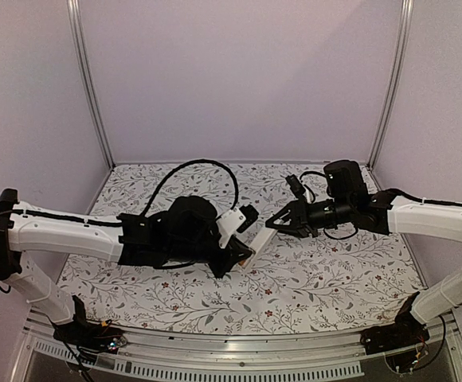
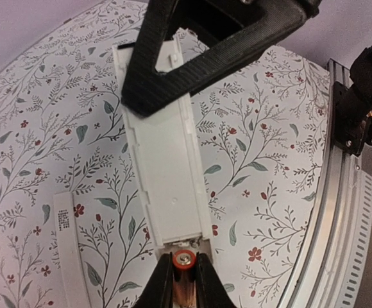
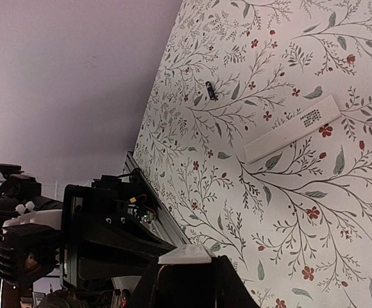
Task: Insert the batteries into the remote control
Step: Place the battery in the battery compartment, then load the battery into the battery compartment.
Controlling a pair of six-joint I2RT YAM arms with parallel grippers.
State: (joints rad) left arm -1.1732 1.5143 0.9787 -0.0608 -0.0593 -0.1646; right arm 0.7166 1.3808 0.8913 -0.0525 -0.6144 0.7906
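At mid-table [image 1: 319,278], gripped the remote [image 2: 170,160] by its right end in the right gripper [image 1: 279,225], jaws narrow around it. Looked slim, long and white, with a long shallow trough open along its face. Pinched a battery [image 2: 185,285], coppery with a red-ringed tip, in the left gripper [image 2: 183,259], tip just at the remote's left end. Saw a white printed strip [image 2: 67,250] flat on the table beside the remote.

Left tool [image 2: 185,268], right tool [image 3: 189,276] near; both clamped
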